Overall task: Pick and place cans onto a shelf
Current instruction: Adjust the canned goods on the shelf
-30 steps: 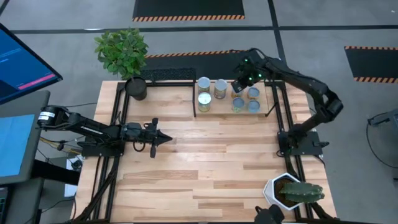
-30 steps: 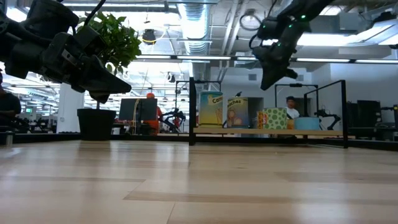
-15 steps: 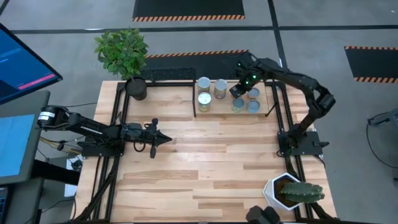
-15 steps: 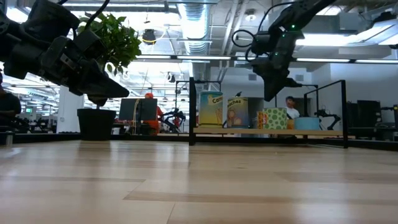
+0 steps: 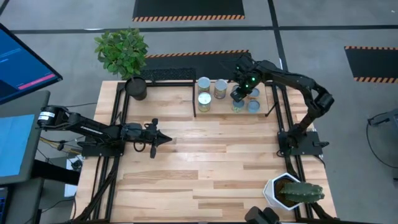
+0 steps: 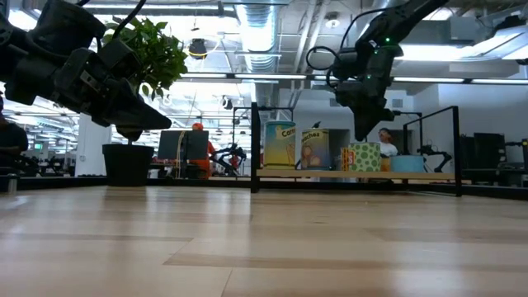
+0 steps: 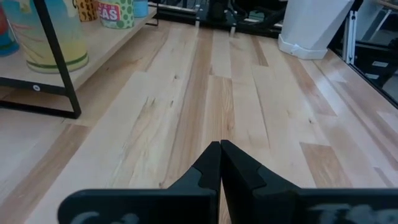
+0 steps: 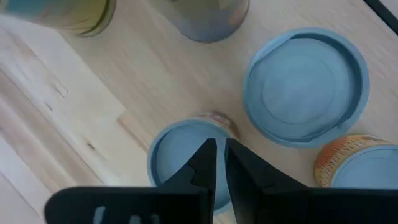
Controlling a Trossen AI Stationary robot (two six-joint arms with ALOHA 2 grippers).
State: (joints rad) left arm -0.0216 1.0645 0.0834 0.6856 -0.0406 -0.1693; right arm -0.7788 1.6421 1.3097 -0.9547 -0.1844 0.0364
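Note:
Several cans stand upright on the shelf [image 5: 268, 99] at the table's far side, among them one [image 5: 204, 101] near its left end; they also show in the low view [image 6: 280, 146] on the wooden board [image 6: 429, 175]. My right gripper [image 5: 237, 96] is slightly open, empty and pointing down, close above a pale-blue can top [image 8: 171, 155]. A second blue top [image 8: 305, 87] and an orange-labelled can [image 8: 360, 165] stand beside it. My left gripper [image 5: 169, 140] is shut and empty above the table's left middle.
A black plant pot [image 5: 137, 88] with a green plant [image 5: 121, 50] stands at the far left corner. A white cactus pot [image 5: 283, 190] stands at the near right. The shelf's black rods [image 6: 254, 148] rise around the cans. Bare wood lies between the arms.
My right gripper has come down and a little toward the table's near edge, from above the far cans to just over the can tops in the shelf's right part. The cans have stayed where they were.

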